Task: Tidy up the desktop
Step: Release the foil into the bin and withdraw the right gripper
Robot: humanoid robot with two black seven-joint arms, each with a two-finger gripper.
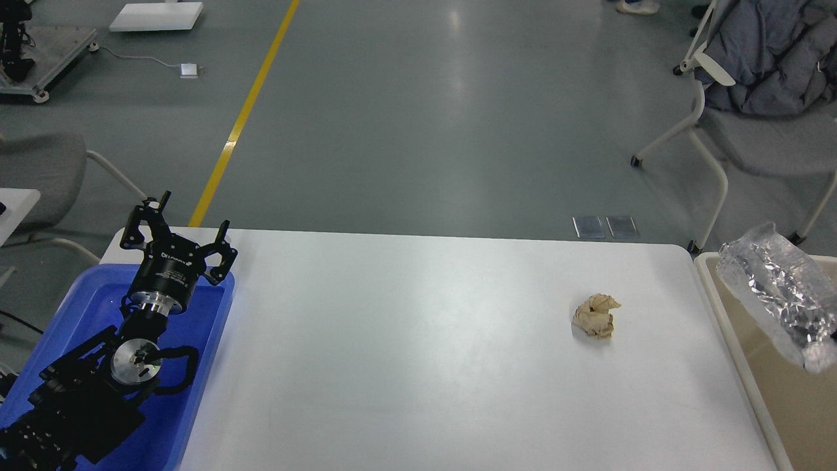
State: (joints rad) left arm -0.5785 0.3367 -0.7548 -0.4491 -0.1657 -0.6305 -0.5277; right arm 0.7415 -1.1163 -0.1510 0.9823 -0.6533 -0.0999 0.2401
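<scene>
White desktop (418, 366); crumpled beige paper (596, 316) right; blue tray (209, 340) left

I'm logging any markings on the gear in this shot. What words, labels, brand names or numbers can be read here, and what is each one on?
White lettering on the wrist housing just below the left hand: there, but too small and blurred to read.
Desktop, blue tray, crumpled paper ball, bin and clear plastic bottle: no text visible.
Nothing in this view can be quoted.

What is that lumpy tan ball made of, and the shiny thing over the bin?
The tan ball looks like crumpled paper: matte, creased folds. The shiny thing looks like clear plastic, perhaps a squashed bottle: see-through, glinting wrinkles.
</scene>
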